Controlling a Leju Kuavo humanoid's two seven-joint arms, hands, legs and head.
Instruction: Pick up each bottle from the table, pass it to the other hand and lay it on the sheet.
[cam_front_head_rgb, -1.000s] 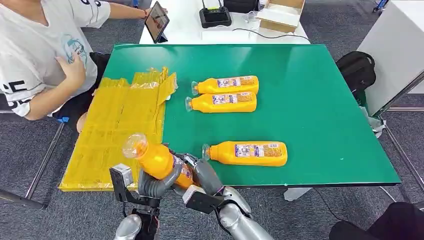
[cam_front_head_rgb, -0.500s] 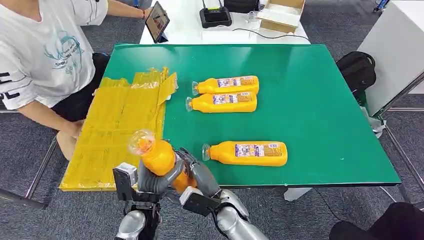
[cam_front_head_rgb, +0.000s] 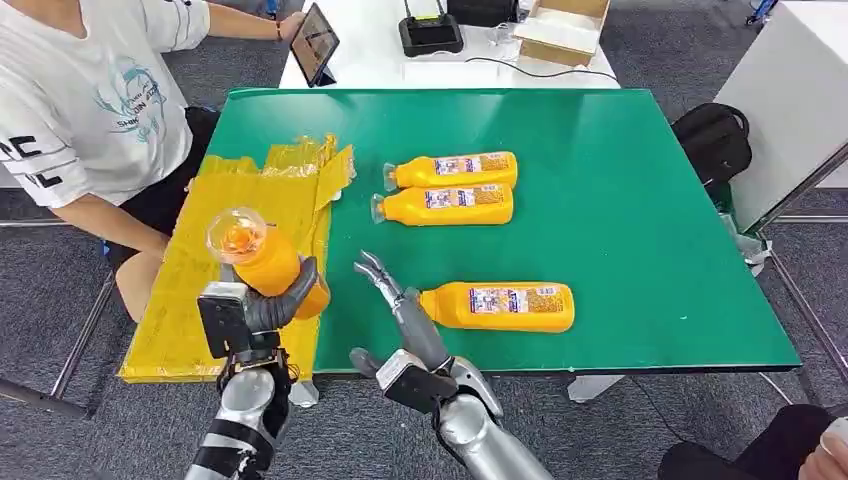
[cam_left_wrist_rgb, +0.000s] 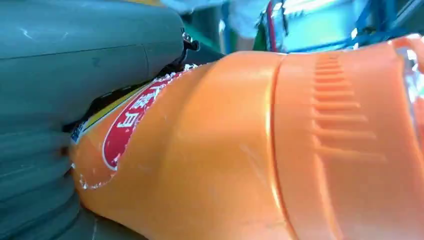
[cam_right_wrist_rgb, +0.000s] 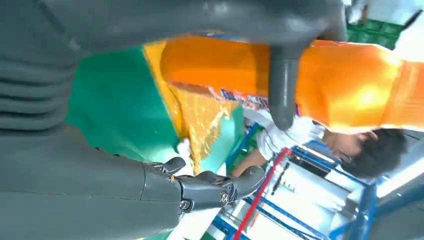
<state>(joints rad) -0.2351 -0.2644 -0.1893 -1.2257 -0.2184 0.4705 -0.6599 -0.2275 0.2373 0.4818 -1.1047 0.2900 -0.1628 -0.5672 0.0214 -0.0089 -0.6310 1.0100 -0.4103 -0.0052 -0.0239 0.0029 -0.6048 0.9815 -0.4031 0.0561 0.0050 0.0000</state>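
Note:
My left hand (cam_front_head_rgb: 262, 308) grips an orange juice bottle (cam_front_head_rgb: 262, 260) around its middle, cap end up and tilted toward the camera, above the yellow sheet (cam_front_head_rgb: 240, 250). Up close the same bottle (cam_left_wrist_rgb: 260, 150) shows its red label against my left hand (cam_left_wrist_rgb: 75, 100). My right hand (cam_front_head_rgb: 400, 310) is open beside it, fingers spread and off the bottle, over the table's front edge. Its fingers (cam_right_wrist_rgb: 215, 187) hold nothing, with the bottle (cam_right_wrist_rgb: 300, 85) beyond them. Three more orange bottles lie on the green table (cam_front_head_rgb: 620, 200): one near the front (cam_front_head_rgb: 495, 306), two side by side in the middle (cam_front_head_rgb: 452, 170) (cam_front_head_rgb: 445, 205).
A person in a white shirt (cam_front_head_rgb: 80, 100) sits at the table's left, an arm (cam_front_head_rgb: 125, 225) close to the sheet's edge. Behind the green table stands a white table with a tablet (cam_front_head_rgb: 315, 42), a black device (cam_front_head_rgb: 430, 32) and a cardboard box (cam_front_head_rgb: 565, 28). A black bag (cam_front_head_rgb: 712, 140) lies right.
My right hand has let go of the bottle and drawn away to the right with fingers spread. The left hand carried the bottle up and left over the sheet. The person shifted.

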